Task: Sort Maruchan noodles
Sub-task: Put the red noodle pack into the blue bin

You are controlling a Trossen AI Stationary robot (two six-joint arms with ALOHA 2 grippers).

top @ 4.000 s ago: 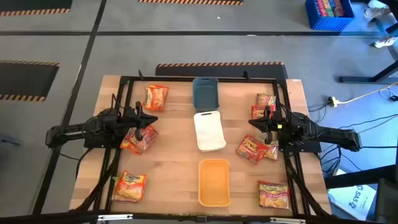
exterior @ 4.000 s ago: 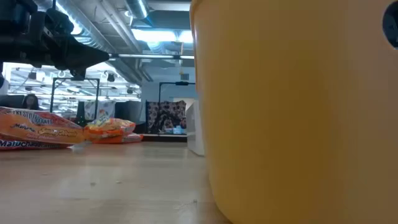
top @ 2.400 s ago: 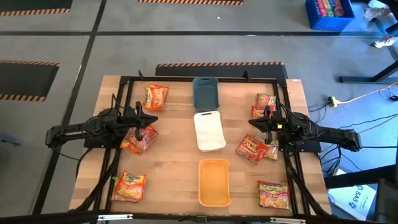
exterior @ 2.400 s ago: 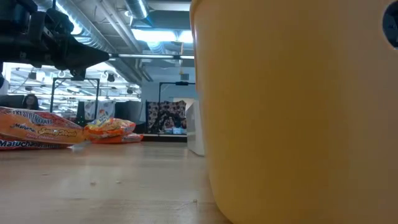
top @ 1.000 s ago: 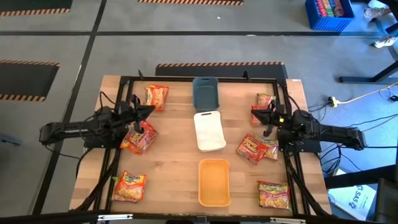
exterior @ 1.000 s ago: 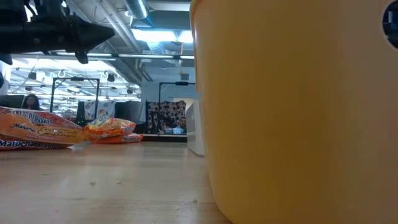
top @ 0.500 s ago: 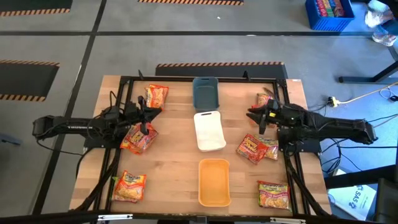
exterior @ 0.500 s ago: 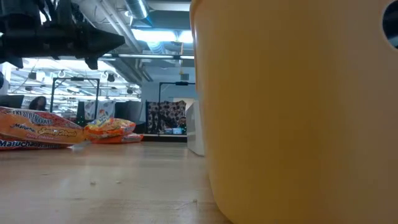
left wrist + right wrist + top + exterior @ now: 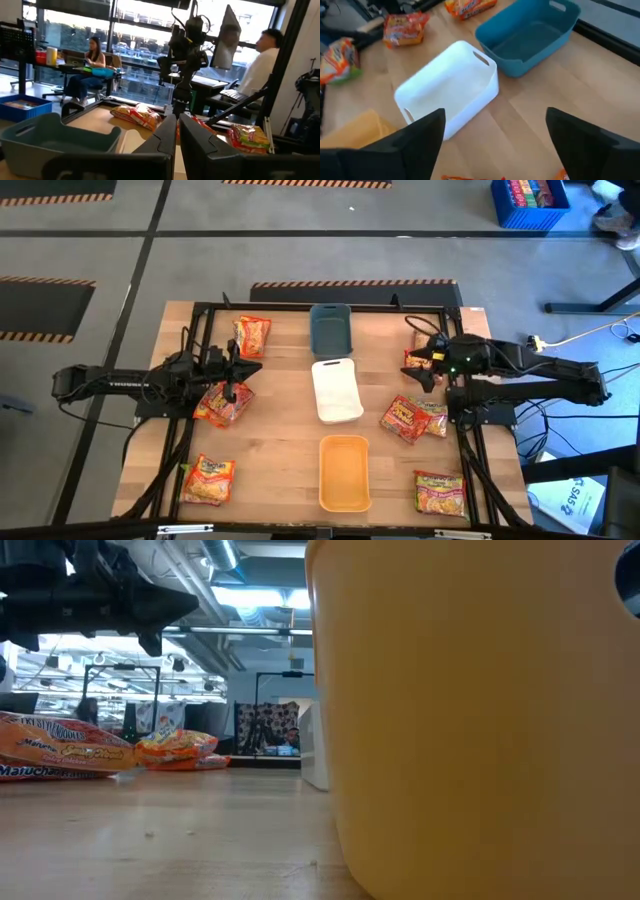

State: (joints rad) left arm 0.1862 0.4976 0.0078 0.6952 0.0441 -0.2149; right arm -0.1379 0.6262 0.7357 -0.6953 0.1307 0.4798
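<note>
Several Maruchan noodles packets lie flat on the table: orange ones (image 9: 251,335) (image 9: 222,402) (image 9: 208,478) on the left, and others (image 9: 427,340) (image 9: 403,418) (image 9: 440,492) on the right. My left gripper (image 9: 250,366) (image 9: 177,136) is shut and hovers level above the table, just beyond the packet at mid-left. My right gripper (image 9: 416,363) (image 9: 492,142) stands wide open above the right side, over a red packet (image 9: 412,360), tipped down toward the white tray (image 9: 450,92). Nothing is between its fingers.
Three trays stand in a row down the table's middle: blue-grey (image 9: 331,328) at the far end, white (image 9: 336,390), orange-yellow (image 9: 344,472) nearest, which fills the low view (image 9: 480,720). A dark frame (image 9: 330,306) borders the table. People sit in the room beyond.
My right gripper has opened wide, swung toward the table's far edge and tipped downward. My left gripper has moved a little toward the table's middle and stays shut. No packet has moved.
</note>
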